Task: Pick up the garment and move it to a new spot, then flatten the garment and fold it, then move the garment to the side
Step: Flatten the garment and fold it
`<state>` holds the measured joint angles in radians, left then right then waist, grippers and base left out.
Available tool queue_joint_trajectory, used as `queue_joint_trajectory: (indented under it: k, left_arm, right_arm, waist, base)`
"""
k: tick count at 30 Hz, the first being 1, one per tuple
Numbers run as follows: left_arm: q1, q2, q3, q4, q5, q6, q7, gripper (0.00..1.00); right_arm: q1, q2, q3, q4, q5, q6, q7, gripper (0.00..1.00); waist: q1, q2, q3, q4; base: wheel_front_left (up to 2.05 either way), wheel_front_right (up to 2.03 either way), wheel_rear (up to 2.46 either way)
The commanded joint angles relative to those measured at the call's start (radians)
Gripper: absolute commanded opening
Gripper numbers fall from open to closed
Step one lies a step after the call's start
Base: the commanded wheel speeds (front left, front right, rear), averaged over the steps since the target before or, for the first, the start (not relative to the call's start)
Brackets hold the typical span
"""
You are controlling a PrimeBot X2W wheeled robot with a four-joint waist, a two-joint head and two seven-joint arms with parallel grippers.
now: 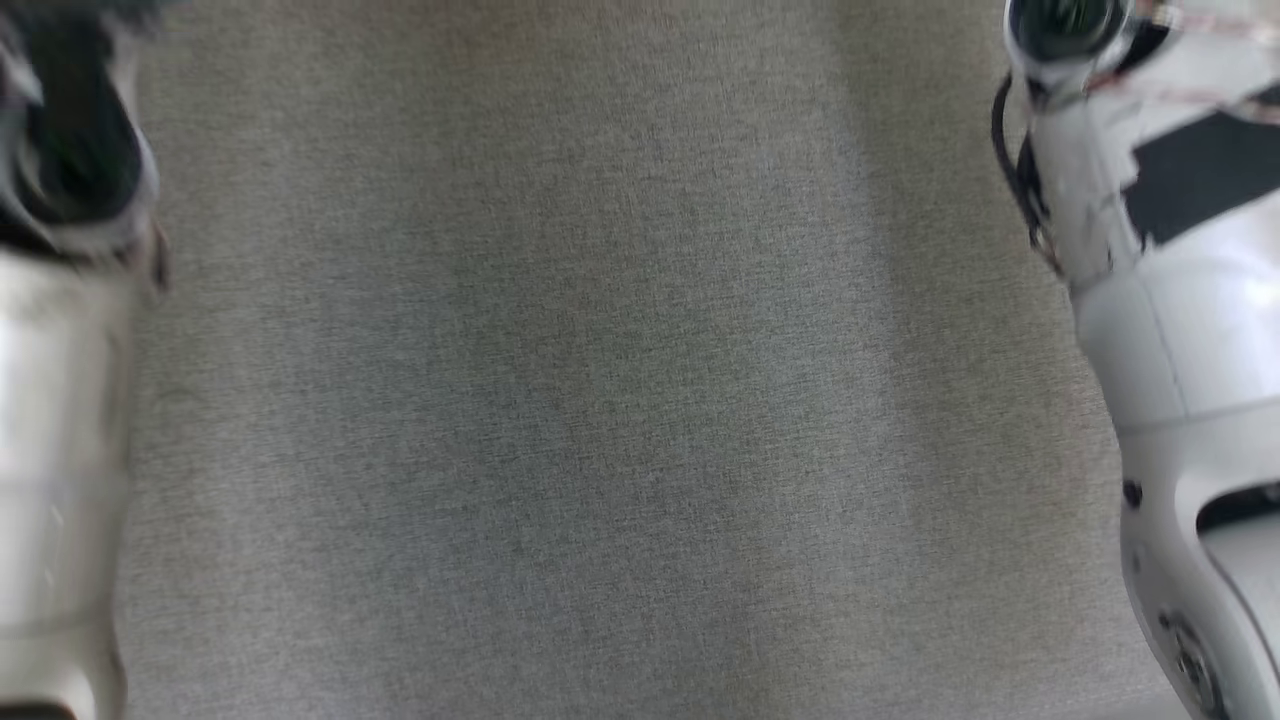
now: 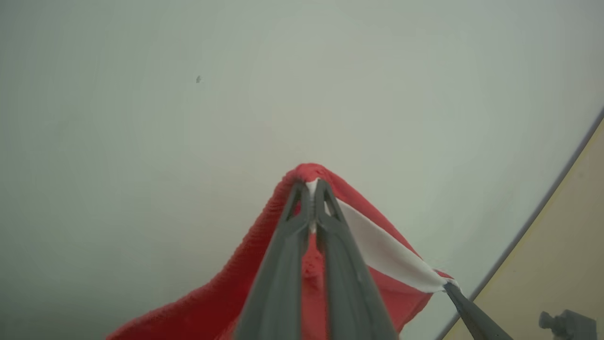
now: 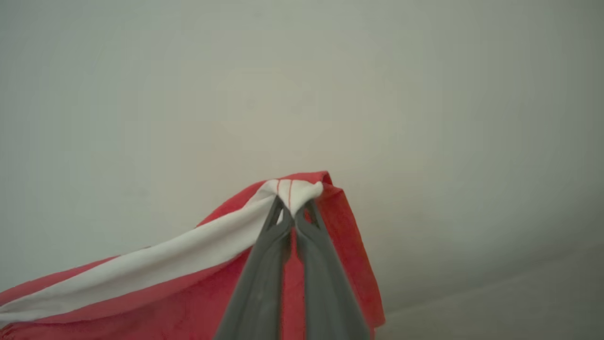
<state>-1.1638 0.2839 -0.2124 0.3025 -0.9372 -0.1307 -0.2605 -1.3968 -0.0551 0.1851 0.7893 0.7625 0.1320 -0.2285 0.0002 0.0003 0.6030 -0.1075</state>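
The garment (image 2: 264, 264) is red with a white band (image 2: 387, 250). In the left wrist view my left gripper (image 2: 311, 186) is shut on a raised red fold of it, in front of the pale grey wall. The white band stretches down to the right, where the tip of my right gripper (image 2: 450, 287) pinches its end. In the right wrist view my right gripper (image 3: 293, 208) is shut on the white band's corner, and the garment (image 3: 349, 236) hangs away to the left and below. The blurred head view has my pale left forearm (image 1: 60, 400) and right forearm (image 1: 1170, 330) at its sides.
A grey cloth-covered table (image 1: 600, 400) spreads between the two forearms. In the left wrist view the wall's dark edge (image 2: 533, 222) slants at the right, with a tan surface (image 2: 566, 245) beyond it and a small dark fitting (image 2: 566, 323) at the bottom corner.
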Motion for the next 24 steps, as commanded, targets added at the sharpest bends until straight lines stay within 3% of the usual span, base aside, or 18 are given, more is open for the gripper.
queue_joint_trajectory:
  k: [1, 8, 13, 17, 24]
  left_arm:
    - [0.057, 0.004, -0.013, -0.036, -0.02, 0.001, -0.005, 0.0]
    - [0.398, -0.018, -0.059, -0.197, -0.098, 0.001, -0.004, 0.0]
    - [0.654, 0.009, -0.072, -0.281, -0.13, 0.001, -0.004, 0.0]
    - [0.817, 0.026, -0.079, -0.307, -0.149, 0.002, -0.007, 0.0]
    - [0.969, 0.065, -0.136, -0.277, -0.138, 0.003, 0.022, 0.0]
  right_arm:
    - [0.048, -0.028, 0.027, -0.024, 0.024, -0.003, 0.013, 0.0]
    - [0.349, -0.161, 0.126, -0.212, 0.153, -0.002, 0.138, 0.0]
    - [0.617, -0.269, 0.105, -0.367, 0.205, -0.003, 0.243, 0.0]
    - [0.815, -0.322, 0.034, -0.442, 0.163, -0.004, 0.323, 0.0]
    - [1.085, -0.315, -0.097, -0.568, -0.037, -0.005, 0.561, 0.0]
  waist:
    - [-0.0002, -0.0003, -0.047, 0.018]
    - [-0.0002, -0.0003, -0.213, 0.046]
    - [-0.0002, -0.0003, -0.344, 0.046]
    - [-0.0002, -0.0003, -0.42, 0.048]
    - [-0.0002, -0.0003, -0.502, 0.049]
  base:
    - [0.0, 0.0, 0.0]
    - [0.0, 0.0, 0.0]
    - [0.0, 0.0, 0.0]
    - [0.0, 0.0, 0.0]
    - [0.0, 0.0, 0.0]
